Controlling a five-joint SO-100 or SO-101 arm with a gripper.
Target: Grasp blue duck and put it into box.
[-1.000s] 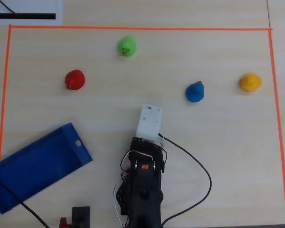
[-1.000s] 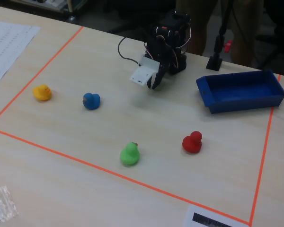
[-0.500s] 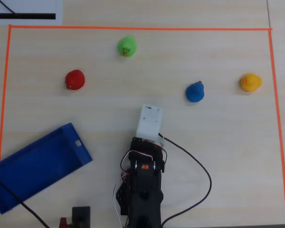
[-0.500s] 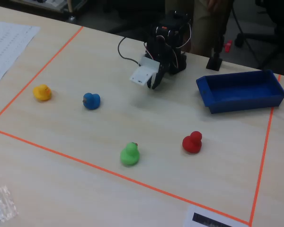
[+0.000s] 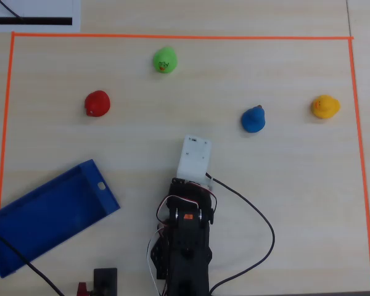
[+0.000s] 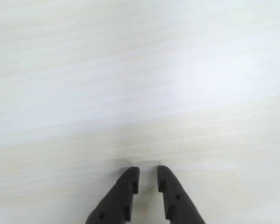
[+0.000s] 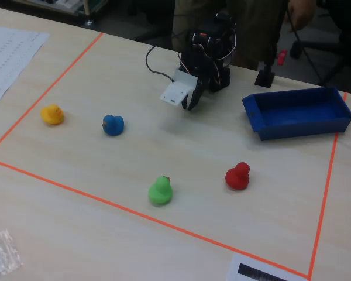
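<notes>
The empty claw [image 6: 148, 173], its jaws narrowly parted, is resting on bare bench [image 6: 140, 84], the blue duck [image 5: 253, 119] lying ahead-right in the overhead view, the box [image 5: 24, 237] behind-left.

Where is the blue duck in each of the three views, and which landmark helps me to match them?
Overhead view: the blue duck is right of centre, between the arm and the yellow duck.
Wrist view: not in it; only bare table and the gripper.
Fixed view: left of centre, beside the yellow duck.
Shared landmark: the yellow duck.
</notes>
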